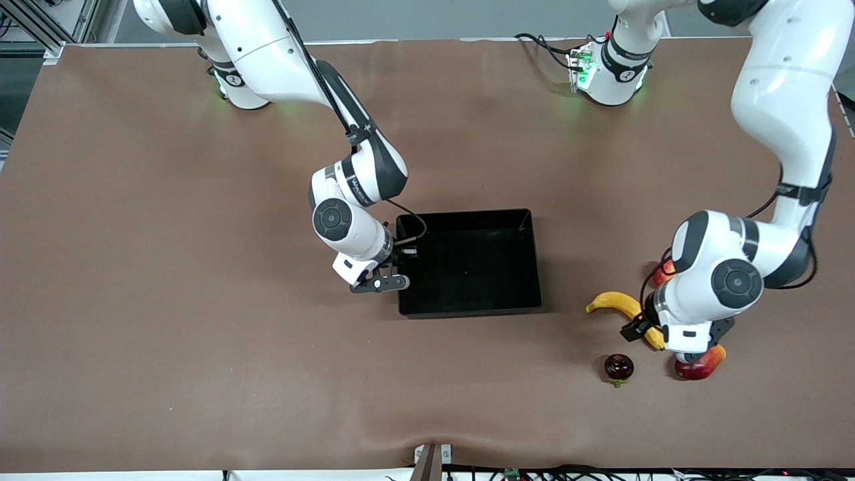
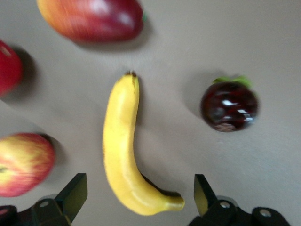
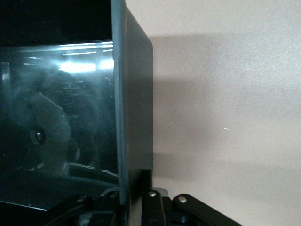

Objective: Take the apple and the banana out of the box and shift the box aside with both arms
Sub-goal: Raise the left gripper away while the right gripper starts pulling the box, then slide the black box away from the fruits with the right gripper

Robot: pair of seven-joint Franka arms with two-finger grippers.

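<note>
**Tray wall pinched, banana straddled**

The right hand is seen closed on the tray, its fingers clamped on the low side wall that faces the right arm's end of the table, about midway along that wall. In the right wrist view the thin black wall is caught edge-on between the pads, with the glossy floor on one side and bare table on the other. The tray itself is set flat near the middle of the table, nothing in it.

The left hand is held wide open just over the banana, toward the left arm's end of the table. Nothing is gripped: in the left wrist view the two fingertips are spread either side of the banana's stem end. Around the banana the other fruit is spread: the apple just beside it, the dark round fruit nearer the front camera, and the mango partly hidden beneath the left wrist.
</note>
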